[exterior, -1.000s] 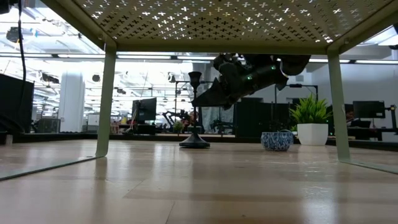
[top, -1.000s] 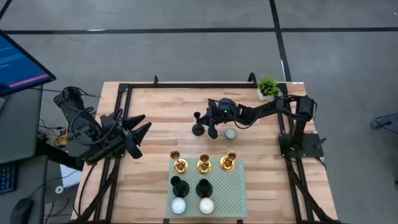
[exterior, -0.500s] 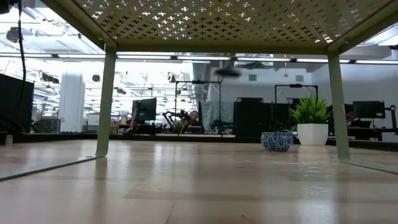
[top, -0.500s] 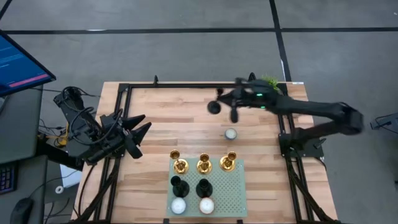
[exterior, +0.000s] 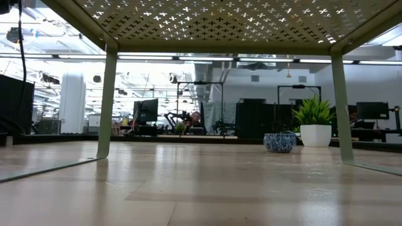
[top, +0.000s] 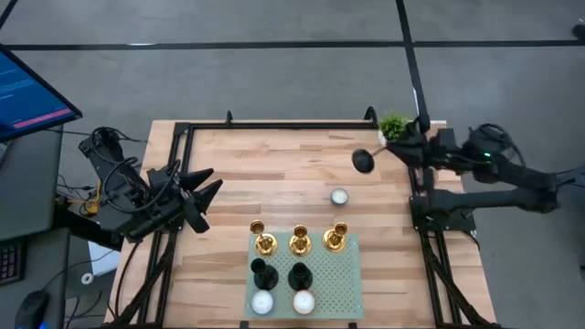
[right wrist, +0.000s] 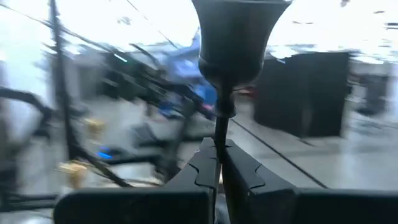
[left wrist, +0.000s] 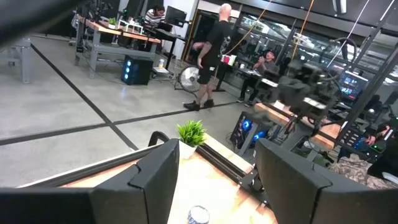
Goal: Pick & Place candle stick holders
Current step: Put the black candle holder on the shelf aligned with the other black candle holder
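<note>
Left gripper (top: 208,185) waits at the table's (top: 274,155) left edge, its fingers spread and holding nothing. Toward the front, a perforated tray (top: 352,279) carries three gold candle stick holders (top: 300,241) in a row, with two black holders (top: 281,273) in front of them. Behind the tray sits a small patterned bowl (top: 339,196). Right gripper (top: 391,153) — clamped tight on the thin stem of a sixth, black holder (top: 364,161) — carries it above the table's far right corner, beside the potted plant (top: 394,125).
</note>
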{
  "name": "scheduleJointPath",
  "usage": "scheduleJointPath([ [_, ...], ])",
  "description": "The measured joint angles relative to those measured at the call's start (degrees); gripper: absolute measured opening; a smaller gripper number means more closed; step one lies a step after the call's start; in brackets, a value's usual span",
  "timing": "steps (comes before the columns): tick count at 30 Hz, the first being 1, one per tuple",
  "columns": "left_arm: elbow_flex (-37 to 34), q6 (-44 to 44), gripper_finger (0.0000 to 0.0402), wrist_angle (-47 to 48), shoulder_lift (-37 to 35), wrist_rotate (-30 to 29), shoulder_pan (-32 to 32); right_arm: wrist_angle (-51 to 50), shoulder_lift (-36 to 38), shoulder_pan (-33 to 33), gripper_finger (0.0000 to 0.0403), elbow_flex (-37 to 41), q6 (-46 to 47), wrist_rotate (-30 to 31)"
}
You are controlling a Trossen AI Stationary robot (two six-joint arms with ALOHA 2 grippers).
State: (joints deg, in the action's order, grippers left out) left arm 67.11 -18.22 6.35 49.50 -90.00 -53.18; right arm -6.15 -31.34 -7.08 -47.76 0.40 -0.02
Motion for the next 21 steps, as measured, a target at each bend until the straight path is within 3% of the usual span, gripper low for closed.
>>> scheduleJointPath([
  [8, 0.00, 0.00, 0.0212, 0.00, 0.01, 0.03, 0.01, 4.32, 2.03, 16.29, 0.0000, 0.00, 3.19, -2.37],
  [15, 0.00, 0.00, 0.0212, 0.00, 0.07, 0.09, 0.01, 5.48, -5.18, 29.09, 0.0000, 0.02, 10.57, -2.38],
  [21, 0.00, 0.00, 0.0212, 0.00, 0.07, 1.52, 0.01, 5.64, -12.35, 41.95, 0.0000, 0.04, 16.49, 6.64],
])
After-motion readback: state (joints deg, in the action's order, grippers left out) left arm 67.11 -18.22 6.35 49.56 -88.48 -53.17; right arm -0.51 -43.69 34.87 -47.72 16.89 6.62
